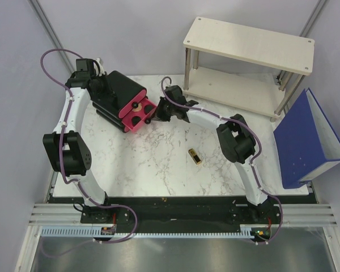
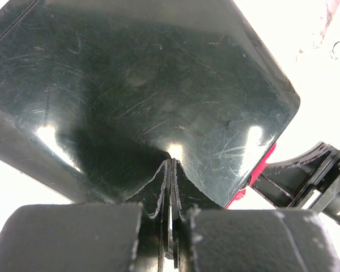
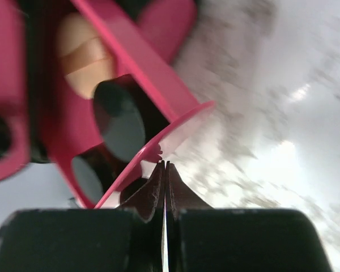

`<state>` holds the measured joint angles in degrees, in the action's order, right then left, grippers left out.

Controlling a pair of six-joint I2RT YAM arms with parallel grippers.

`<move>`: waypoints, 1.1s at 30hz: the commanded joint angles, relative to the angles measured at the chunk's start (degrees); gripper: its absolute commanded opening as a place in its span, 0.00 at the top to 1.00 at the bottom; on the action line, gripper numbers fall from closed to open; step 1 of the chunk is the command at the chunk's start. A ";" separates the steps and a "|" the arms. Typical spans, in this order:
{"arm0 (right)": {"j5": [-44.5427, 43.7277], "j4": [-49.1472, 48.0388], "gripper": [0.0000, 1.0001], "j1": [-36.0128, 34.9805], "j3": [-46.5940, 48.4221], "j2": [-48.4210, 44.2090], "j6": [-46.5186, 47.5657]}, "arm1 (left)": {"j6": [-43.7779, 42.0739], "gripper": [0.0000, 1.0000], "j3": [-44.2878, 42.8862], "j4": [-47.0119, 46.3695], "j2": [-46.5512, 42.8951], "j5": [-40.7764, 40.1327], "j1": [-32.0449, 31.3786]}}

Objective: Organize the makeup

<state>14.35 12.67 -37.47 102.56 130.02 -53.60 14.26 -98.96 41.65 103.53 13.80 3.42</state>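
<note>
The lipstick (image 1: 194, 156) lies alone on the desk (image 1: 158, 164), slanting far-left to near-right, well apart from the right jaws, the nearer pair. These are closed at the rim of the pink drawer (image 3: 178, 119), which holds a peach tube (image 3: 82, 48) and black compacts (image 3: 119, 122). The left jaws, closed, touch the black box (image 2: 130, 85).

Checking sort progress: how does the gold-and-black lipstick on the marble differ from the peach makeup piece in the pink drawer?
Place: the gold-and-black lipstick lies alone on the marble tabletop. The peach makeup piece sits inside the pulled-out pink drawer.
Colour: the lipstick is gold and black, the peach piece pale with a tan band.
Shape: the lipstick is a short bar, the peach piece looks rounded, though blurred.
Shared: both are small cosmetics.
</note>
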 commanded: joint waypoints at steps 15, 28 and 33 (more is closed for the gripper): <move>7.54 -16.09 1.00 -0.93 21.46 14.40 -13.02 | -2.75 0.98 0.26 5.99 2.82 2.19 0.09; 3.22 -25.04 0.45 1.35 -3.67 -1.17 -12.30 | -3.45 0.98 -0.10 7.22 3.35 3.33 0.09; 6.21 -32.34 0.39 1.53 -7.11 2.43 -20.30 | -3.63 0.98 0.08 7.57 3.53 3.78 0.01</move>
<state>18.28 -11.44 -36.34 97.82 131.46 -67.68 13.63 -99.50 42.13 104.33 17.63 3.42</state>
